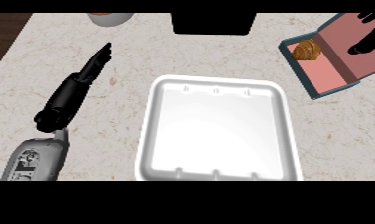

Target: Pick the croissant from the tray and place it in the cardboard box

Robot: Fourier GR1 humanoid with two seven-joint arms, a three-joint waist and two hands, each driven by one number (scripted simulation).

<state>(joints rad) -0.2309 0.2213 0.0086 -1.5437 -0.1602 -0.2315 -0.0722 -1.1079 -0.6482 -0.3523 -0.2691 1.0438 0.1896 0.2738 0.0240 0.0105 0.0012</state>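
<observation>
The croissant (307, 50) is golden brown and lies inside the cardboard box (344, 83), at its left end. The box has teal outer walls and a pink inside, and stands at the right edge of the counter. My right hand (362, 43) shows only partly at the right edge, over the box's far side, with its fingers spread and apart from the croissant. The white tray (217, 89) sits in the middle of the counter with nothing in it. My left hand (82, 80) rests to the left of the tray with straight fingers pointing away from me.
A round cup (110, 18) with brownish content stands at the counter's back left. A black block (213, 23) sits at the back middle. Dark wood (10, 28) shows past the counter's left edge.
</observation>
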